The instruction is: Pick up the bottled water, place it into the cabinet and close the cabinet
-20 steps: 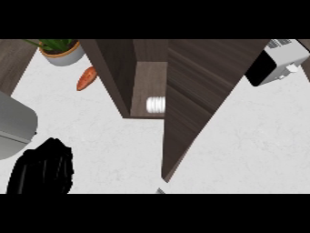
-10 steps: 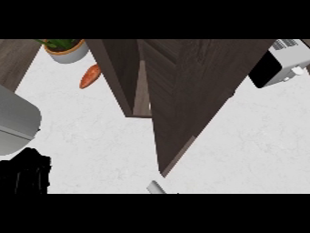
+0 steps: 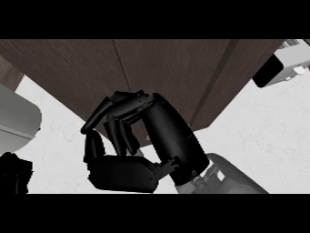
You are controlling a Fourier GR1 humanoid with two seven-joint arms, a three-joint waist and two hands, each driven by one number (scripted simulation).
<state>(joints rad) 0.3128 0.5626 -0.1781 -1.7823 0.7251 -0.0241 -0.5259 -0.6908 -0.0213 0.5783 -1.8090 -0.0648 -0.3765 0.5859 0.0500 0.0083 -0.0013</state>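
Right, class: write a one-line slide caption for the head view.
Right hand raised, fingers curled, before the partly open dark-wood cabinet; left hand low at the left edge.

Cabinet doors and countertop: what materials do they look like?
Cabinet doors: dark brown wood or wood-look laminate, matte; faint vertical grain streaks show, with a seam between the two panels. Countertop: white stone-like surface, possibly marble or quartz; pale grey mottling, low sheen.
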